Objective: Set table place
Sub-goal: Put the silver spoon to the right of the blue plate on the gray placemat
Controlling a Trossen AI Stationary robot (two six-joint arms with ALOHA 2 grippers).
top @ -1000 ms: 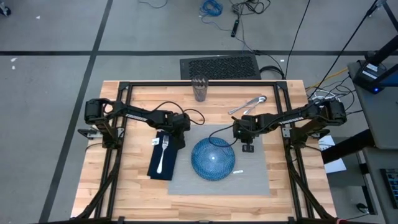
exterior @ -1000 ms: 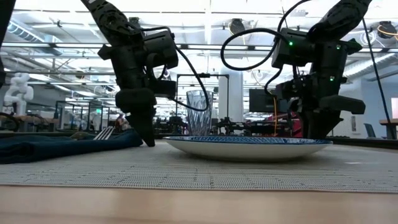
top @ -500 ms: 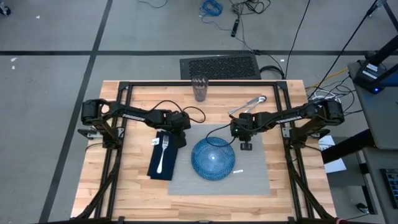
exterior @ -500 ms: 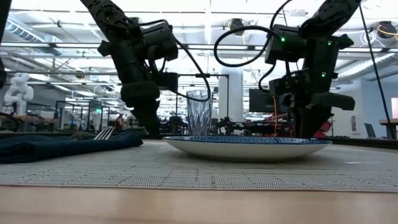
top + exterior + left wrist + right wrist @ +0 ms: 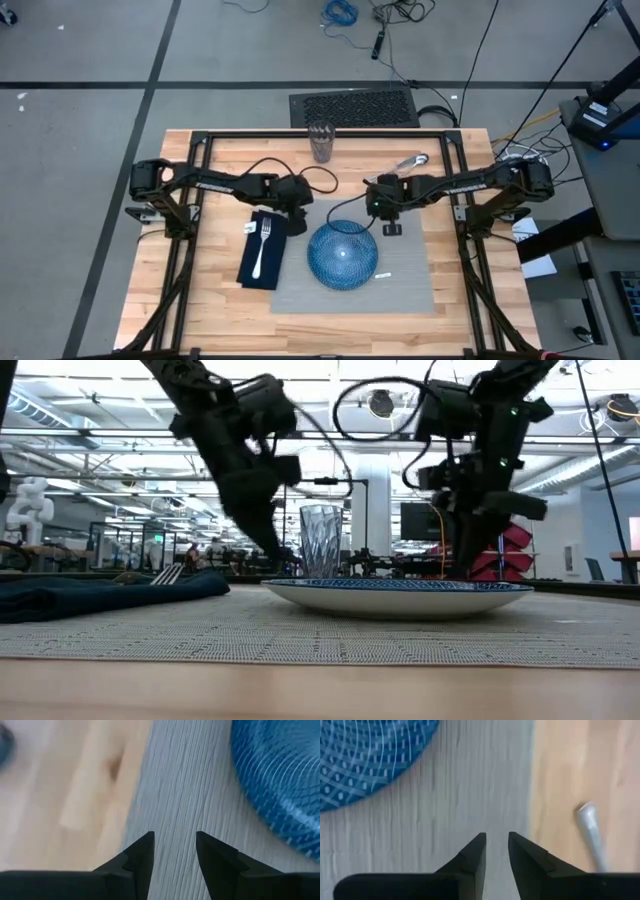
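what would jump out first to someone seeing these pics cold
The round blue plate sits in the middle of the grey placemat, with both dark arms reaching in above its far edge: the left gripper and right gripper, both open and empty. A fork lies on a navy napkin left of the plate.

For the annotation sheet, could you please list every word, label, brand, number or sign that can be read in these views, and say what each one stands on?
Only "TROSSEN" can be read, in white on both dark robot arms.
Small white tag on the grey fabric placemat, beside the round blue patterned plate: too small to tell whether it bears any text.
Clear ribbed glass tumbler, navy cloth napkin: no lettering shows.
Room behind the table: signs too blurred to read.
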